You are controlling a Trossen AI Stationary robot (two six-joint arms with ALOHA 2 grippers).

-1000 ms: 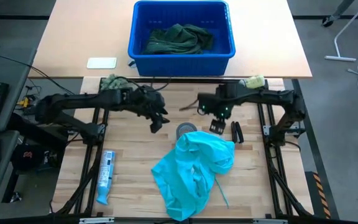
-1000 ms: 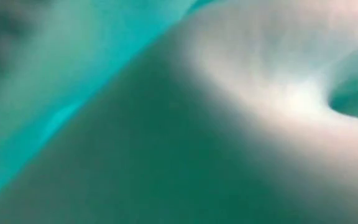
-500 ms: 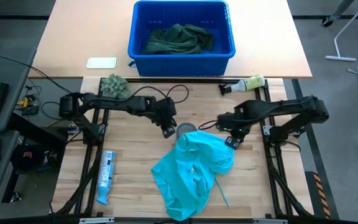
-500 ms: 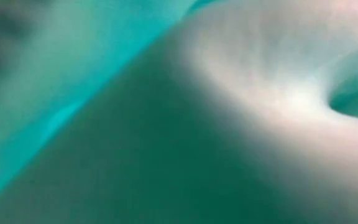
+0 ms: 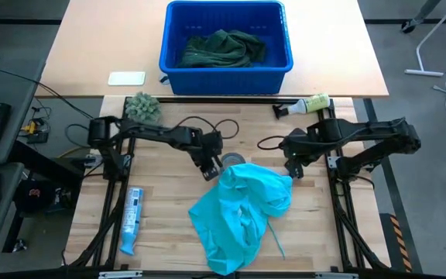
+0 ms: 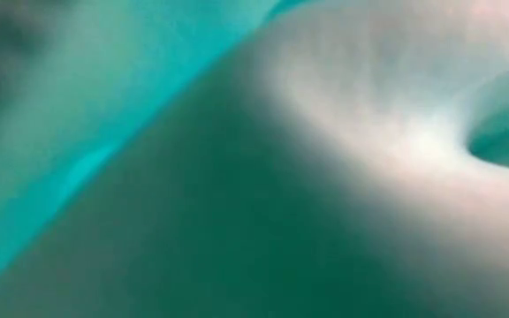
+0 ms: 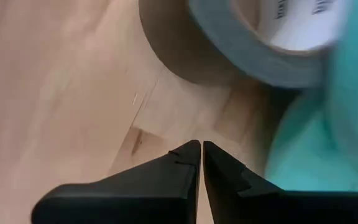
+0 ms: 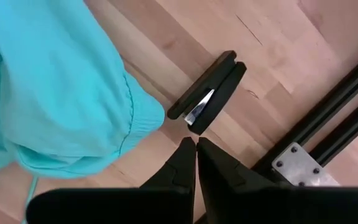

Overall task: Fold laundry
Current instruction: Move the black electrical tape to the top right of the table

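Wooden bench (image 5: 169,225) carries our turquoise shirt (image 5: 242,209), crumpled at centre. Our left claw (image 5: 214,171) at shirt's 10 o'clock edge, pressed together, empty, beside tape roll (image 7: 247,43). Our right claw (image 5: 291,172) at shirt's 2 o'clock, pressed together, empty, near black stapler (image 8: 207,93). Dark green garment (image 5: 221,48) in blue bin (image 5: 169,62) at 12 o'clock.

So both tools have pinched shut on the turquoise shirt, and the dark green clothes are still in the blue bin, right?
Not quite. Both tools are shut, but on nothing: the wrist views show the left tool and right tool over bare wood beside the turquoise shirt. The dark green clothes do lie in the blue bin.
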